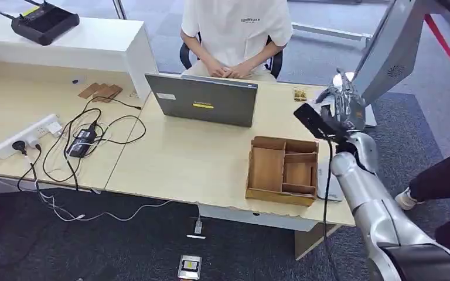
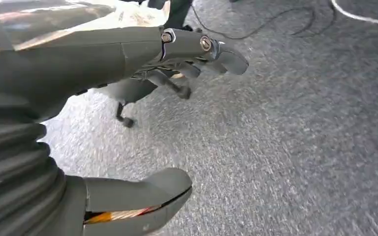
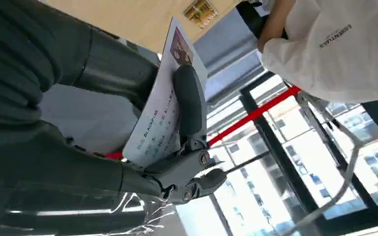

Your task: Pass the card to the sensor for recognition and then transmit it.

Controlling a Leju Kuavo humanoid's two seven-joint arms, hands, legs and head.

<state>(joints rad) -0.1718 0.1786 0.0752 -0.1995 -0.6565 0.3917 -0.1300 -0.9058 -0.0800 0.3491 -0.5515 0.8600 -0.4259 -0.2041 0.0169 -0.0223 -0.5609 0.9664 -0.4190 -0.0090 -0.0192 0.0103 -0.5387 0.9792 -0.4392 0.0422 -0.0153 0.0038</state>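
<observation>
Legibly, "BLACKPINK" on held card (image 3: 165,105)

White card (image 3: 163,115) with dark print, grey hand (image 3: 177,147), brown wooden tray (image 1: 283,170), grey laptop (image 1: 206,99)

Glossy printed card (image 3: 165,105); matt wood-look desk (image 1: 193,158); wooden tray (image 1: 283,170); rough grey carpet (image 2: 285,147); silver metal arm (image 1: 375,205).

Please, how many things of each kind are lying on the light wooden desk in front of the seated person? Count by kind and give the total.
Laptop: 1
Wooden divided box: 1
Power strip: 1
Black power adapter: 1
Brown flat pieces: 1 cluster
Small yellow item: 1
Flat pale grey device: 1
Total: 7
</observation>
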